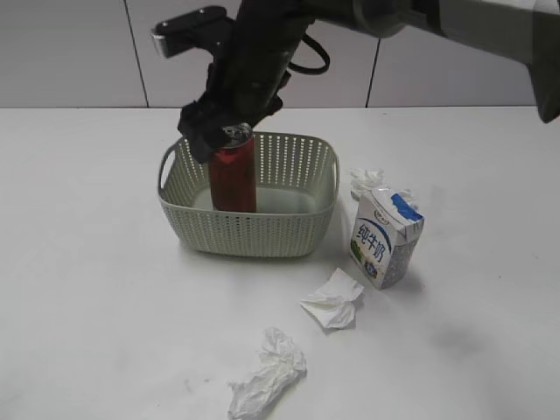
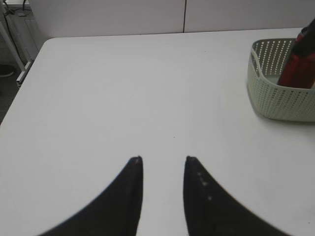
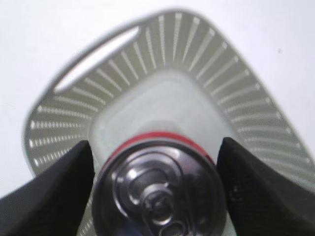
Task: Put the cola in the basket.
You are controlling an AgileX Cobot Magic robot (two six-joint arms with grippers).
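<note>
My right claw [image 1: 229,136] sits over the top of the tall slim red metal cola can [image 1: 234,175], which stands upright inside the pale green perforated plastic basket [image 1: 254,232], toward its left end, just left of the middle of the bench [image 1: 96,289]. In the right wrist view the silver pull-tab lid [image 3: 160,194] lies directly beneath me, one dark finger [image 3: 47,191] on each side; the sides of the can appear to touch or nearly touch both fingers. I cannot tell for certain whether I am clenched on it or already slackened.

Key relation: the can's long axis is vertical and runs straight up into my right claw. Its base appears at or near the basket floor, though the basket wall hides the contact. Judgement: any withdrawal should go straight up along that axis, or the can could tip.

My left claw [image 2: 162,160] hangs released and empty over bare bench, well apart from the basket. The right arm is far nearer.
</note>
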